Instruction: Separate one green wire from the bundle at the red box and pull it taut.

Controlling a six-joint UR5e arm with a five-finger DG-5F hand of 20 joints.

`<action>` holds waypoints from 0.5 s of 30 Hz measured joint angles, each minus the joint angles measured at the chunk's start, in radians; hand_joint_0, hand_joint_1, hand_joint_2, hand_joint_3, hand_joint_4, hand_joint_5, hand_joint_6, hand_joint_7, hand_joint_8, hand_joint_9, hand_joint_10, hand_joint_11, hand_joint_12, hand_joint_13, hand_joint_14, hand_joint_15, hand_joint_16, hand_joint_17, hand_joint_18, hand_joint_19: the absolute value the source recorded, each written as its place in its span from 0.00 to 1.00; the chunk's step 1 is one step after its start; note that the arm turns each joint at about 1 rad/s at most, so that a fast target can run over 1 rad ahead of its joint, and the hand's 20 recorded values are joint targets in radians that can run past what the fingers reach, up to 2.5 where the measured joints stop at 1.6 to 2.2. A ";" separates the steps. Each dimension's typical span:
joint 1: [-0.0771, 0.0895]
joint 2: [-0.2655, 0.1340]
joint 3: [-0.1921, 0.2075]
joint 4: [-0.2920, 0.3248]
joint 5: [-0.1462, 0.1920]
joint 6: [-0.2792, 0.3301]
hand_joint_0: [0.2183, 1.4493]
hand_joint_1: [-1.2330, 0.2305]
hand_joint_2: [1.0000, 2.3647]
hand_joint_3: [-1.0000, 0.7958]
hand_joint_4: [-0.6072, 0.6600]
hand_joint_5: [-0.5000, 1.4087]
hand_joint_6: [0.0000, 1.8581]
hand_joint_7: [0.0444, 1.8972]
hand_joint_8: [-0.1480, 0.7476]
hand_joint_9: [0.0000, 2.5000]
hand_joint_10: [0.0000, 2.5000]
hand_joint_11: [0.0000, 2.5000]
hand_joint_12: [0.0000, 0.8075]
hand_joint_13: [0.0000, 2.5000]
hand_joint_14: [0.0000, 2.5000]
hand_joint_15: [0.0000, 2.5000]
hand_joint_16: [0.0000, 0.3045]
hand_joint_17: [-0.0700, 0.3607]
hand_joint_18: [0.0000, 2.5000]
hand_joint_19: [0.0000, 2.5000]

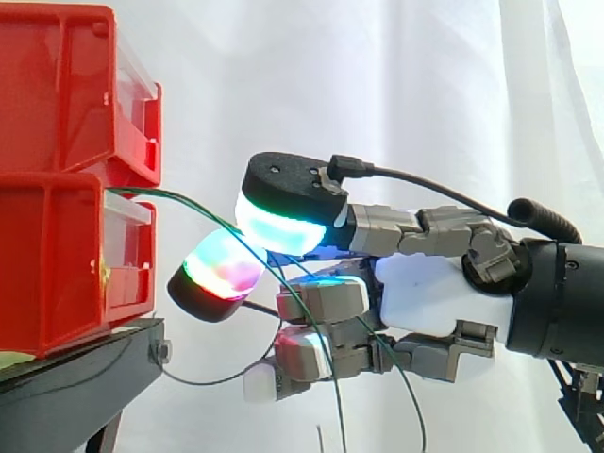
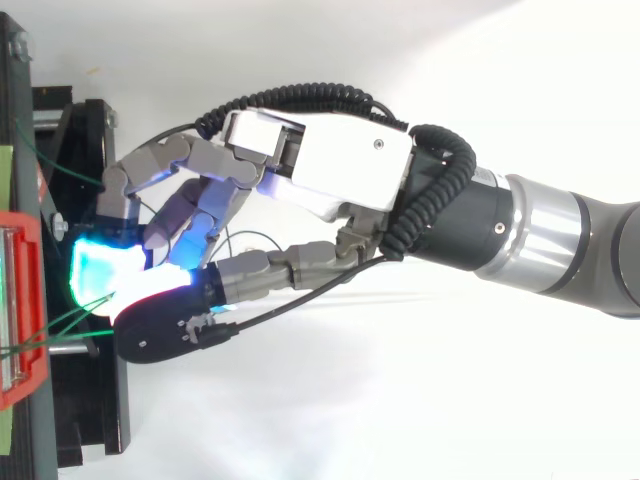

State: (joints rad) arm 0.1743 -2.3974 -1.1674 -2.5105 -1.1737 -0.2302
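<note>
Two red bins are stacked at the left, and green wires point(image 1: 179, 200) leave the top of the lower red bin point(image 1: 57, 264). They run right to my hand point(image 1: 434, 293), which reaches in from the right. The wires pass between two glowing fingertips point(image 1: 283, 222), the upper one cyan-green and the lower one point(image 1: 219, 274) red-magenta, which close on them. Past the pads the wires hang down slack across the curled fingers. From above, my hand point(image 2: 340, 160) sits just off the red box point(image 2: 18, 300), with green wire point(image 2: 50, 328) stretched between the box and the pads.
The upper red bin point(image 1: 66, 85) overhangs the wire exit. The black stand point(image 1: 75, 377) carries the bins, and its frame point(image 2: 90, 420) lies under my fingertips. Another thin wire point(image 1: 208, 380) loops below the hand. A white curtain hangs behind.
</note>
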 measured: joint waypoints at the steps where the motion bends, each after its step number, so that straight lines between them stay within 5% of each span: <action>1: 0.000 0.000 0.000 0.000 0.000 0.000 0.34 0.35 0.02 0.46 0.56 0.15 0.46 0.45 0.46 0.53 0.00 0.67 0.42 0.50 0.01 0.41 0.18 0.44 0.31 0.18; 8: 0.004 0.003 0.023 -0.023 -0.002 0.008 0.35 0.35 0.02 0.49 0.55 0.15 0.49 0.42 0.45 0.50 0.06 0.66 0.44 0.50 0.01 0.42 0.18 0.44 0.32 0.19; 15: 0.007 0.041 0.046 -0.175 -0.019 0.067 0.34 0.34 0.02 0.49 0.56 0.15 0.50 0.40 0.46 0.48 0.18 0.65 0.43 0.49 0.01 0.42 0.18 0.44 0.32 0.19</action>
State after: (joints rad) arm 0.1816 -2.3567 -1.1215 -2.6852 -1.1932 -0.1632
